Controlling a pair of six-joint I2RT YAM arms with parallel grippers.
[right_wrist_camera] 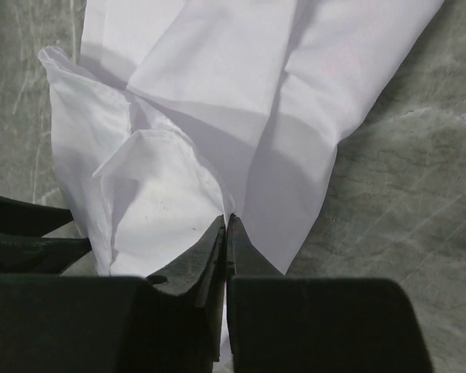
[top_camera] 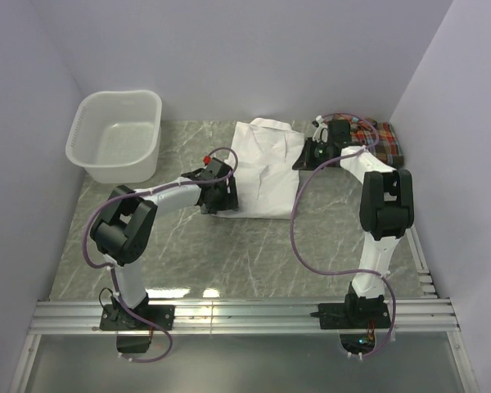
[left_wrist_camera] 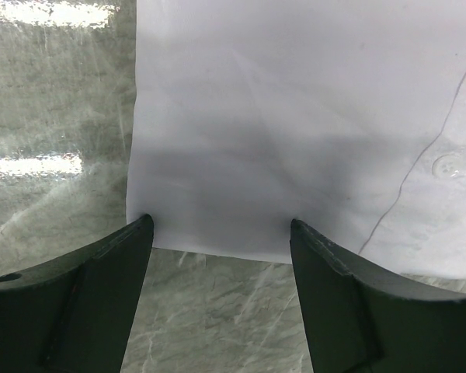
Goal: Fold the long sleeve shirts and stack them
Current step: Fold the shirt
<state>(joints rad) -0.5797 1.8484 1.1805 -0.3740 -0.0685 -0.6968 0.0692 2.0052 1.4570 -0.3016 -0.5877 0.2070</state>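
Note:
The white long sleeve shirt [top_camera: 266, 168] lies spread on the marble table, collar at the far end. My left gripper [top_camera: 227, 196] sits low at its near left corner. In the left wrist view the left gripper [left_wrist_camera: 219, 225] is open, its fingertips straddling the hem of the white shirt [left_wrist_camera: 295, 116] with nothing held. My right gripper [top_camera: 304, 159] is at the shirt's right edge. Seen from the right wrist, the right gripper [right_wrist_camera: 227, 221] is shut on a fold of the white shirt [right_wrist_camera: 217, 70]. The plaid shirt [top_camera: 386, 141] lies folded at the back right, partly behind the right wrist.
A white plastic basket [top_camera: 114, 135] stands at the back left, with nothing showing inside. Walls close in the left, back and right sides. An aluminium rail [top_camera: 245, 315] with both arm bases runs along the near edge.

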